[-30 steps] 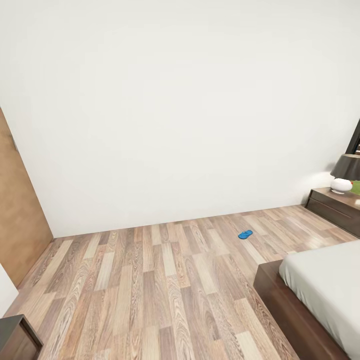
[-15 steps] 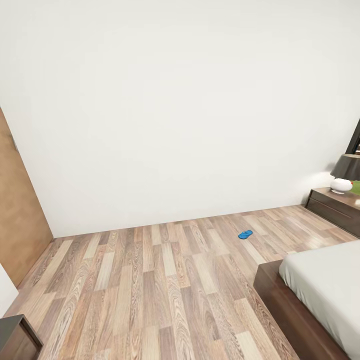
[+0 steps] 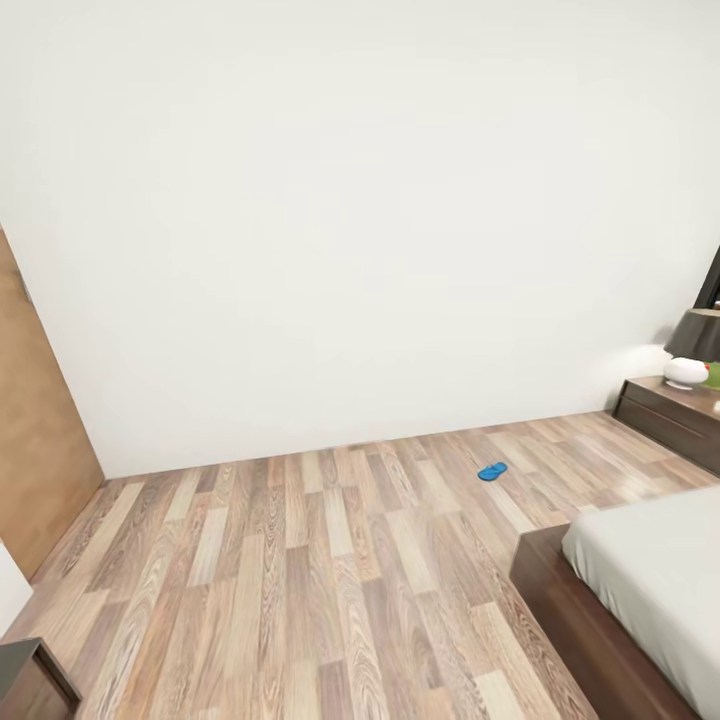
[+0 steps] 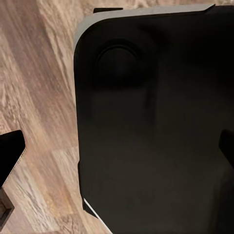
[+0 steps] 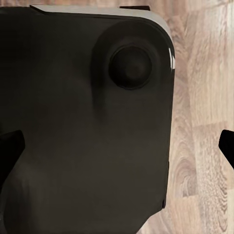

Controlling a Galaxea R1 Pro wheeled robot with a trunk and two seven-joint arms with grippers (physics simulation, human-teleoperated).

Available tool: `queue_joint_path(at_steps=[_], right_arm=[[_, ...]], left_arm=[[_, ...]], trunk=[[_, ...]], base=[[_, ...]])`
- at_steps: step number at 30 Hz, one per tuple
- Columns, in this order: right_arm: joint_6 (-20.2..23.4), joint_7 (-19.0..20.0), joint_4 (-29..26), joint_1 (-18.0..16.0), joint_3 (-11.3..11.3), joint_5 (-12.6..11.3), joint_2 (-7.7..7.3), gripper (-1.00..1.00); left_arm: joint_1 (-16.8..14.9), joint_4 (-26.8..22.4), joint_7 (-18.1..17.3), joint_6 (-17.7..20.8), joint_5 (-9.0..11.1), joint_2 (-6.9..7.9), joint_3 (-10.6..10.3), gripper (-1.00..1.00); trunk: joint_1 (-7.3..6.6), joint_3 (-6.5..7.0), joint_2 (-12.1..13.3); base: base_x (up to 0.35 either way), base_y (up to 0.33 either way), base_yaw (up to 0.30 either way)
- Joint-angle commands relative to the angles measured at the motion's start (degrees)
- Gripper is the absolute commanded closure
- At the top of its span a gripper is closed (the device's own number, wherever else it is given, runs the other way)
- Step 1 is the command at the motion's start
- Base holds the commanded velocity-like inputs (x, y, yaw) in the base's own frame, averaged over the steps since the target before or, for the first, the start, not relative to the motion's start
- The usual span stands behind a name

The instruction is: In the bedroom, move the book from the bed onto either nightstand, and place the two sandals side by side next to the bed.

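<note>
One bright blue sandal (image 3: pixel 491 470) lies on the wood-plank floor (image 3: pixel 300 560), out in the open between the white wall and the bed. The bed's (image 3: pixel 655 575) off-white mattress and dark frame corner fill the lower right of the head view. A dark nightstand (image 3: pixel 668 417) stands against the right edge, beyond the bed. The book is out of view. In the left wrist view my left gripper (image 4: pixel 117 153) is open, hanging over my black base (image 4: pixel 156 122). In the right wrist view my right gripper (image 5: pixel 117 148) is open too, with nothing between its fingers.
A lamp with a dark shade and white body (image 3: pixel 692 352) stands on the nightstand. A brown door (image 3: pixel 35 440) stands at the left edge. The corner of a dark cabinet (image 3: pixel 30 685) shows at the bottom left. Wide bare floor stretches from here to the sandal.
The whole head view has shifted slightly, so the camera has moved a little. The sandal, bed and nightstand stay where they were in the room.
</note>
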Motion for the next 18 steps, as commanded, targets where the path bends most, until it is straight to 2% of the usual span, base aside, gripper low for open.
queue_joint_path(at_steps=[1, 18], right_arm=[[-0.03, 0.02, -0.06, 0.00, -0.02, -0.08, 0.00, -1.00], [-0.03, 0.04, -0.26, 0.02, -0.02, -0.08, -0.03, -1.00]], left_arm=[[-0.03, 0.04, -0.01, -0.23, -0.03, 0.01, -0.02, -1.00], [-0.01, 0.00, -0.03, -1.16, -0.07, 0.04, -0.13, -1.00]], trunk=[[0.02, -0.05, -0.02], [0.02, -0.05, -0.02]], base=[[0.215, 0.056, 0.000], [0.285, 0.093, 0.000]])
